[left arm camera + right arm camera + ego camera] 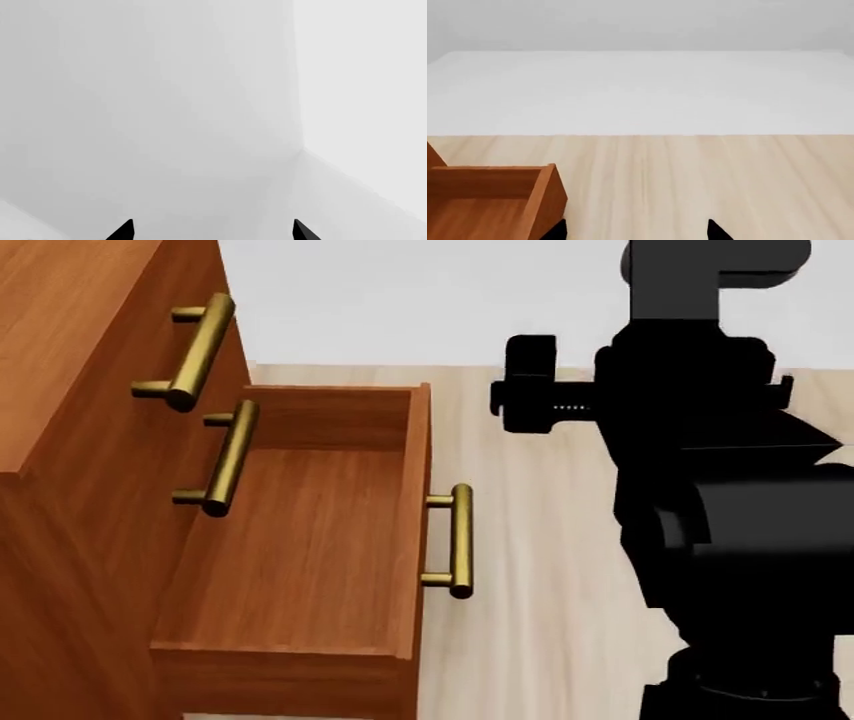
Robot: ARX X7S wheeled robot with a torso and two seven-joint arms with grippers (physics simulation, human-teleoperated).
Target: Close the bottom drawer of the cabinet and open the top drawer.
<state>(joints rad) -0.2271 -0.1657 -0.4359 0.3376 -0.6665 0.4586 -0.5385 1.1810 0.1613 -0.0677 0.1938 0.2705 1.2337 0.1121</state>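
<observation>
The reddish-brown cabinet fills the left of the head view, its front facing right. The bottom drawer is pulled far out and empty, its brass handle pointing toward my right arm. The top drawer's handle and the middle drawer's handle lie close to the cabinet front, both drawers shut. My right gripper is open, with a corner of the bottom drawer just beside one fingertip. My left gripper is open, facing only white walls, and is out of the head view.
Pale wooden floor lies between the open drawer and my body. A white wall stands behind the floor. My right arm's black bulk hides the right side of the head view.
</observation>
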